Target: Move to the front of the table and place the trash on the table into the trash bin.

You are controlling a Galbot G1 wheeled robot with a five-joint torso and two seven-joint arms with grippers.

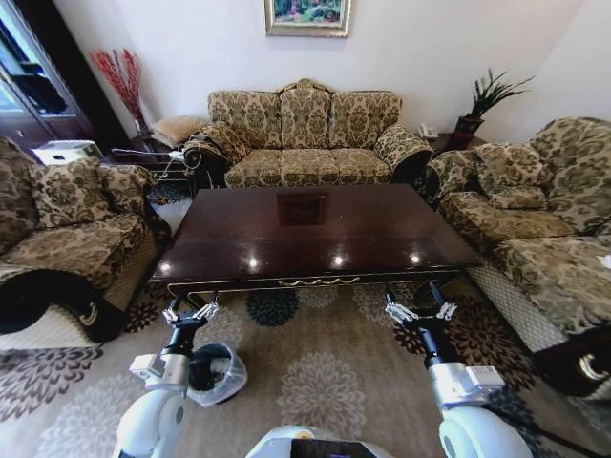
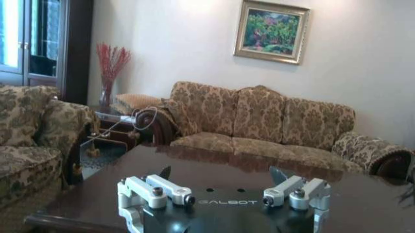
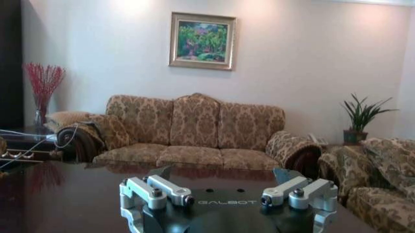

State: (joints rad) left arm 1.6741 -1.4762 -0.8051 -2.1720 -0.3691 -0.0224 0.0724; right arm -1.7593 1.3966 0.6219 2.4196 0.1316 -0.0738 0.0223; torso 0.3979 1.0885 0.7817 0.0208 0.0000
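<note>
I am parked at the near long edge of the tabletop (image 1: 315,234), facing the far sofa (image 1: 305,134) at 12 o'clock; the trash bin (image 1: 215,372) sits on the carpet (image 1: 315,367) at about 7 o'clock from the tabletop's near edge, just beside my left forearm; the left end effector (image 1: 189,312) is held just short of the tabletop's near left corner, fingers spread wide; the right end effector (image 1: 420,311) mirrors it short of the near right corner, also wide, empty.

Key relation: the bin lies behind and just inboard of the left end effector, roughly 5 o'clock from it; the left arm is clearly nearer the bin than the right.

Trash: I can make out no scraps on the dark glossy surface, just reflections of lamps and a picture; judged: nothing to pick within reach.
</note>
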